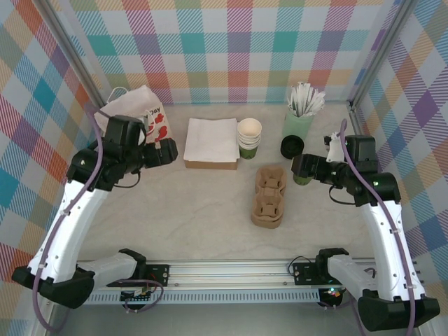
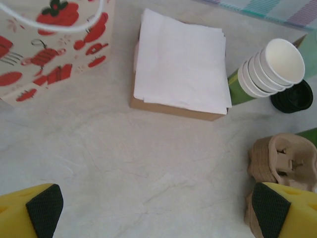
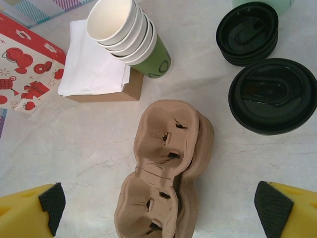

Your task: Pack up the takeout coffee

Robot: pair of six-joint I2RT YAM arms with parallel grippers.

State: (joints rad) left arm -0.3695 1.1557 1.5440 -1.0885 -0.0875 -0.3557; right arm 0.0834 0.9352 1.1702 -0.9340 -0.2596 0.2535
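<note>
Takeout coffee [image 3: 272,96] (black lid on) near carrier [image 3: 163,168]; left tool [image 2: 157,208], right tool [image 3: 162,203] both apart, empty.

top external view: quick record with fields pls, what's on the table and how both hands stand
left hand: open, empty, near the red-printed paper gift bag
right hand: open, empty, by the coffee
coffee: lidded green paper cup, part hidden under the right hand
carriers: brown pulp cup carriers, mid-table, no cup in them
spare cups: nested stack of white-rimmed green paper cups
napkins: white napkins on a brown cardboard box
back right: stack of black plastic lids, pale green tumbler of white sticks
</note>
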